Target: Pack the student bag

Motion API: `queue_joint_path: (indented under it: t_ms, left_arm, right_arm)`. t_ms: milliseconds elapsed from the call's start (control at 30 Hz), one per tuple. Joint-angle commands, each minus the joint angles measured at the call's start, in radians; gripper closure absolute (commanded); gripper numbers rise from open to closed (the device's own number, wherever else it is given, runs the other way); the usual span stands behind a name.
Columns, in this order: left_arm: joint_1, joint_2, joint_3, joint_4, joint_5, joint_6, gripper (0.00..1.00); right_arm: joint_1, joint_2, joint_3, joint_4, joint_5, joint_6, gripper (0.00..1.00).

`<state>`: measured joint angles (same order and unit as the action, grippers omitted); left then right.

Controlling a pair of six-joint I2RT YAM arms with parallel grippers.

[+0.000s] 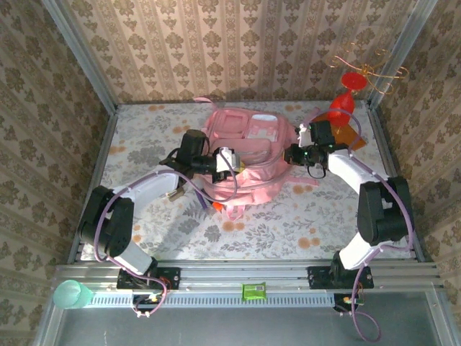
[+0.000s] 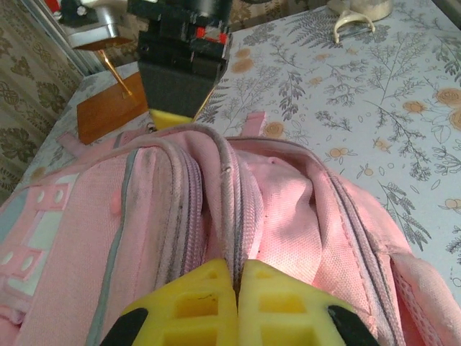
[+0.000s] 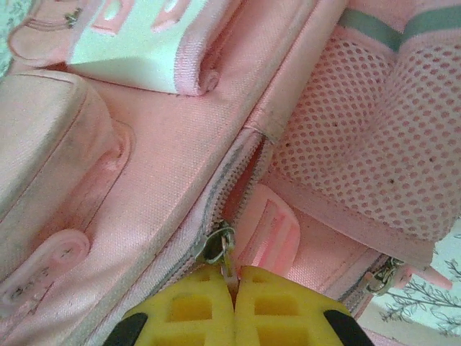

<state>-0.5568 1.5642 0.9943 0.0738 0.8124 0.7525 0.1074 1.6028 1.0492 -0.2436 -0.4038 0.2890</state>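
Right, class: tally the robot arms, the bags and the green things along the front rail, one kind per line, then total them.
Robot arms: 2 (left arm, right arm)
Bags: 1 (pink student bag)
Green things: 2 (cup, small box)
Total: 5

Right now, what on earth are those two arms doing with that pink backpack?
Two robot arms are working on the student bag, which lies on the flowered table. The right gripper is shut on a zipper pull on the bag's side. The left gripper looks pinched shut on the bag's zipped edge opposite.
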Motion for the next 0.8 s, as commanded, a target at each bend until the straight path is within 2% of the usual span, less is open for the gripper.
queue_joint_path:
  t_ms: [0,67,200,233,333,433,567,667,767]
  left_arm:
    - [0.045,-0.015,0.089,-0.019,-0.029,-0.031,1.00]
    - [0.058,0.016,0.131,-0.030,-0.088,-0.033,1.00]
    - [0.094,0.060,0.185,-0.049,-0.162,-0.037,1.00]
    - [0.094,0.071,0.196,-0.052,-0.208,-0.037,1.00]
    - [0.159,0.109,0.218,-0.045,-0.303,-0.065,1.00]
    - [0.189,0.146,0.242,-0.039,-0.390,-0.117,1.00]
    - [0.232,0.171,0.241,-0.016,-0.452,-0.214,1.00]
    - [0.258,0.176,0.227,-0.006,-0.453,-0.259,1.00]
    - [0.277,0.179,0.219,-0.008,-0.431,-0.272,1.00]
  right_arm:
    - [-0.109,-0.095,-0.060,0.055,0.190,0.035,1.00]
    - [-0.098,-0.138,-0.089,0.065,0.137,0.048,1.00]
    - [-0.057,-0.203,-0.139,0.078,0.109,0.085,1.00]
    - [-0.042,-0.227,-0.156,0.091,0.108,0.102,1.00]
    - [0.020,-0.264,-0.206,0.141,0.114,0.160,1.00]
    - [0.109,-0.280,-0.249,0.205,0.173,0.233,1.00]
    - [0.226,-0.292,-0.321,0.308,0.296,0.353,1.00]
    - [0.277,-0.285,-0.361,0.346,0.396,0.402,1.00]
    - [0.278,-0.272,-0.389,0.344,0.468,0.406,1.00]
